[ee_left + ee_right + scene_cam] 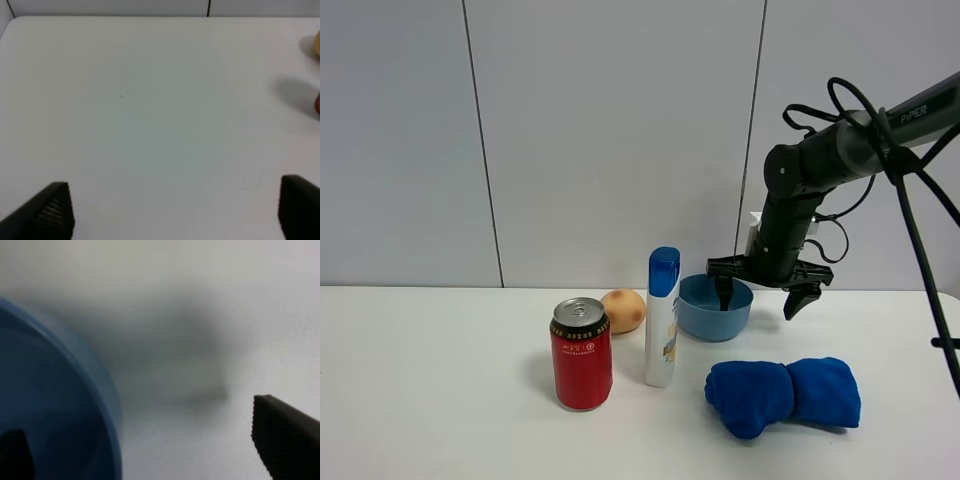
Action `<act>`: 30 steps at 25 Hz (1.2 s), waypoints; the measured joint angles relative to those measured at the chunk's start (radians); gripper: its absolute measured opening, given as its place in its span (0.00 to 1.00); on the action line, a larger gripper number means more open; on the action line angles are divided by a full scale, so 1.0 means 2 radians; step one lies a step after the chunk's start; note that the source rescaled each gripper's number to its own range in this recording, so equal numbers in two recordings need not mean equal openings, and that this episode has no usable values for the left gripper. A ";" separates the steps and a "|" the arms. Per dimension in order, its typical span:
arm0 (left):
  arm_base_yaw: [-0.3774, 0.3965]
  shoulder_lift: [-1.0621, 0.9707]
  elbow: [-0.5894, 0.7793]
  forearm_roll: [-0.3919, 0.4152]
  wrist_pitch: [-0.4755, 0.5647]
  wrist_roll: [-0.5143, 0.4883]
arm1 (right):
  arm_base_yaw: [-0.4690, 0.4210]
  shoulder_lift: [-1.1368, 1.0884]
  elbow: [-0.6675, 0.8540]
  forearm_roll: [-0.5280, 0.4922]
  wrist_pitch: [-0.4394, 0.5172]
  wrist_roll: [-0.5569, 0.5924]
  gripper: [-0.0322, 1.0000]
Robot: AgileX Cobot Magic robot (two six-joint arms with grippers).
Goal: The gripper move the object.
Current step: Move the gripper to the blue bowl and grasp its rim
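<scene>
A blue bowl (715, 308) stands on the white table (440, 400) behind the other objects. My right gripper (758, 305) is open and straddles the bowl's right rim, with one finger inside the bowl and the other outside. The right wrist view shows the bowl's rim (55, 400) close up and blurred, with the gripper (150, 455) spread across it. My left gripper (175, 215) is open and empty over bare table; it is out of the exterior view.
A red can (581, 354), a white bottle with a blue cap (662, 318) and a round tan fruit (623, 311) stand left of the bowl. A crumpled blue cloth (783, 394) lies in front of it. A grey wall (620, 120) is close behind.
</scene>
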 joint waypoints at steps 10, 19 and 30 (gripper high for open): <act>0.000 0.000 0.000 0.000 0.000 0.000 | 0.000 0.008 0.000 -0.002 -0.016 0.006 0.86; 0.000 0.000 0.000 0.000 0.000 0.000 | 0.000 0.009 0.000 -0.015 -0.019 0.025 0.62; 0.000 0.000 0.000 0.000 0.000 0.000 | 0.000 0.009 0.000 -0.017 -0.035 0.031 0.08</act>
